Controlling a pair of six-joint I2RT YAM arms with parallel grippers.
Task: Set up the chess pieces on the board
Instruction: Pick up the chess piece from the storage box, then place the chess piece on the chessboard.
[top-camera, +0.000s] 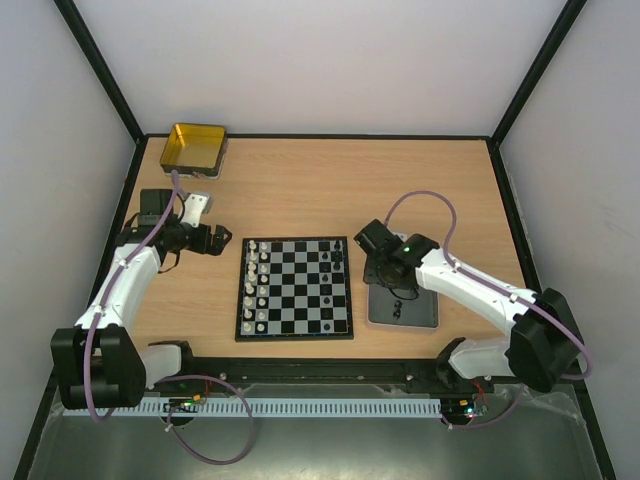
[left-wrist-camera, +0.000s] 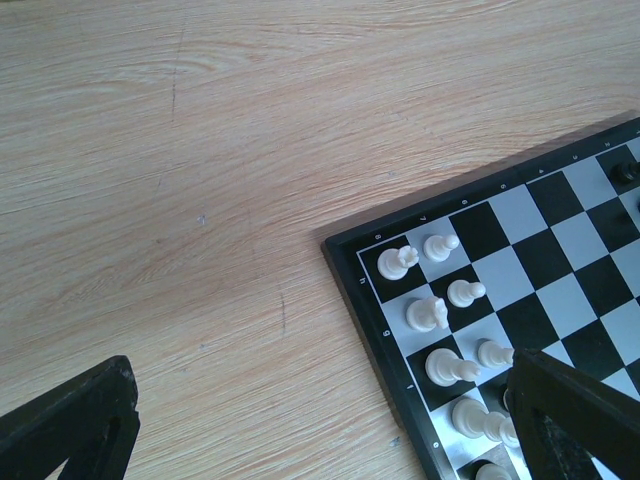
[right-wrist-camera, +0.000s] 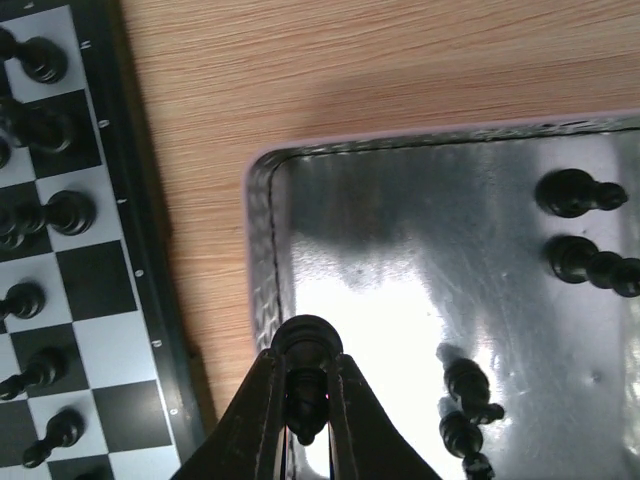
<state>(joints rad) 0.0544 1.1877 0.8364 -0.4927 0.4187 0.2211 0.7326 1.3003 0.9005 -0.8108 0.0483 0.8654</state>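
While hanging over rim of grey metal tray (right-wrist-camera: 262, 230), pinches small black chess piece (right-wrist-camera: 306, 342) in right gripper (right-wrist-camera: 305, 365), lower half showing. Holds left gripper (left-wrist-camera: 320, 420) wide, tips in view, at corner of chequered black-and-white board (left-wrist-camera: 505, 275).

- We see a light-brown, wood-grain table top (top-camera: 330, 185) with faint scuffs and scratches on its surface.
- At its far left corner we find a shallow, rectangular gold metal tin (top-camera: 193, 146), open side up and shiny inside.
- On the right side, near the front edge, we see a flat grey rectangular metal tray (top-camera: 426, 316) with rounded corners and a low rim; its bottom glares with reflected light.
- Pale plain walls (top-camera: 320, 60) close three sides, edged by thin black frame bars (top-camera: 100, 75).
- A white slotted rail (top-camera: 300, 408) runs along the near edge.
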